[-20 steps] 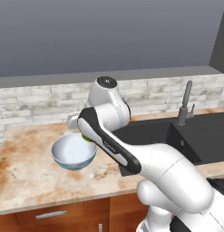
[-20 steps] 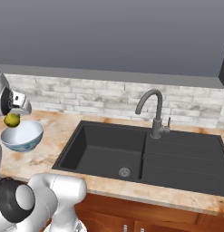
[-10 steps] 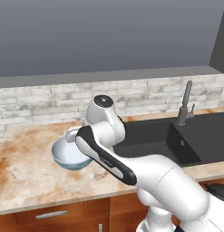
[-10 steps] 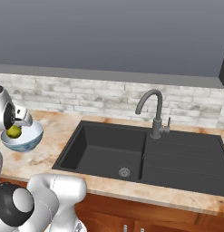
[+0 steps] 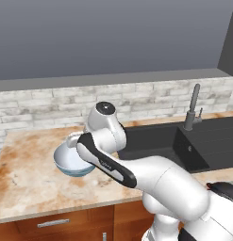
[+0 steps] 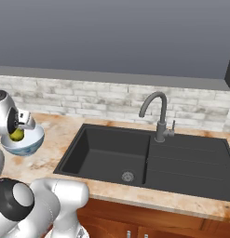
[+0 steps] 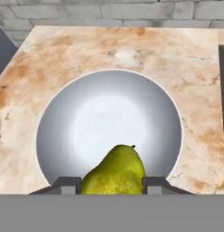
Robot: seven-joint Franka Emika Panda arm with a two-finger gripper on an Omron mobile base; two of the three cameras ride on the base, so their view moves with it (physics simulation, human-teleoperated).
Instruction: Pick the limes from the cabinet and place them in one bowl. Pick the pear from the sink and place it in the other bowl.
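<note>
While the arm reaches left over the tabletop (image 5: pixel 28 179), the fingers (image 7: pixel 112 183) are closed on the pear (image 7: pixel 115 174), one fingertip on each side of the fruit. The pear is yellow-green, stem end up in the hand view, and hangs directly above the hollow of the pale blue bowl (image 7: pixel 63 131). In the right base view the pear (image 6: pixel 16 135) sits at the bowl's (image 6: pixel 28 144) rim level; whether it touches the bowl's inside cannot be told. The bowl (image 5: pixel 66 162) stands on the marbled tabletop, left of the dark sink (image 6: pixel 135 158), whose tap (image 6: pixel 156 116) rises at the back.
</note>
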